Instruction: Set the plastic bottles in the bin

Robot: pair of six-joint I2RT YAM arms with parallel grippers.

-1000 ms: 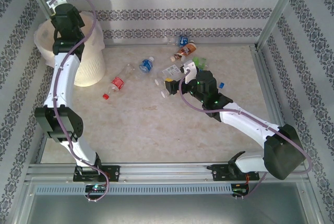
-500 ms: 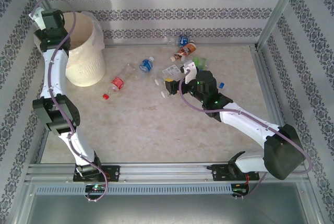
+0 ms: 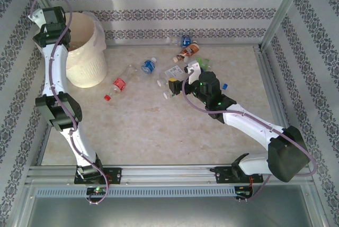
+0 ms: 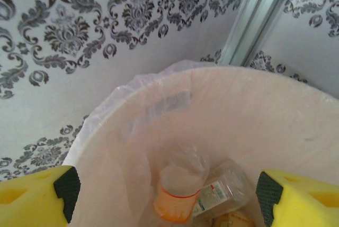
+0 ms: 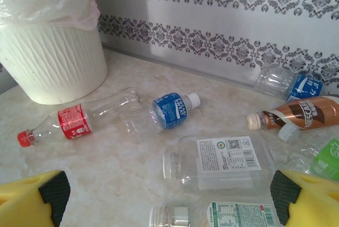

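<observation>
Over the round cream-white plastic bin (image 4: 286, 116) the left gripper (image 4: 164, 192) is spread empty; an orange-labelled clear bottle (image 4: 177, 187) inside is blurred. The right gripper (image 5: 167, 195) is also released.

Inside the bin (image 4: 296, 132), the orange-labelled bottle (image 4: 170, 198) runs off the bottom edge of the left wrist view, and its clear upper half is blurred. The white-labelled bottle (image 4: 218, 192) just right of it is also cut off there. A tan sliver (image 4: 233, 219) at that edge is perhaps another bottle; too little shows.

In the right wrist view the top edge crops the bin, the green-labelled bottle (image 5: 324, 158) runs off the right edge, and the nearest bottle (image 5: 212, 214) is cut by the bottom edge.

From above, the left arm (image 3: 53, 63) covers the bin's left rim. A small blue bit (image 3: 224, 85) right of the right arm (image 3: 249, 124) is too small to tell.
</observation>
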